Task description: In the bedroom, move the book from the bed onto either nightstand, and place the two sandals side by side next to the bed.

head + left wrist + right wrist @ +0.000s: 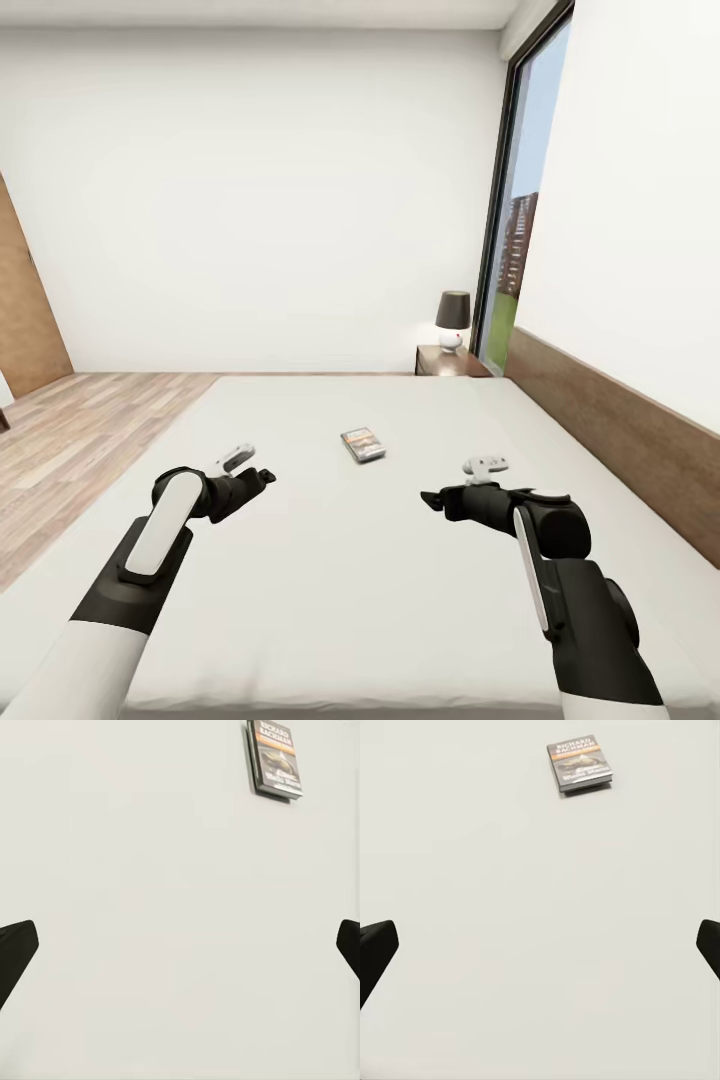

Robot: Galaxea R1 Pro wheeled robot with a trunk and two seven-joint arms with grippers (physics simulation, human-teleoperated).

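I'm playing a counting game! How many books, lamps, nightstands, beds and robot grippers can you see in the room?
Books: 1, the book lying on the bed
Lamps: 1, the lamp on the nightstand
Nightstands: 1, the nightstand in the far corner
Beds: 1, the bed
Grippers: 2, the left gripper and the right gripper, both open and empty
Total: 6

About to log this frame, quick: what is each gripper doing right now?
Left gripper: open, empty, above the bed.
Right gripper: open, empty, above the bed; the book lies untouched ahead.
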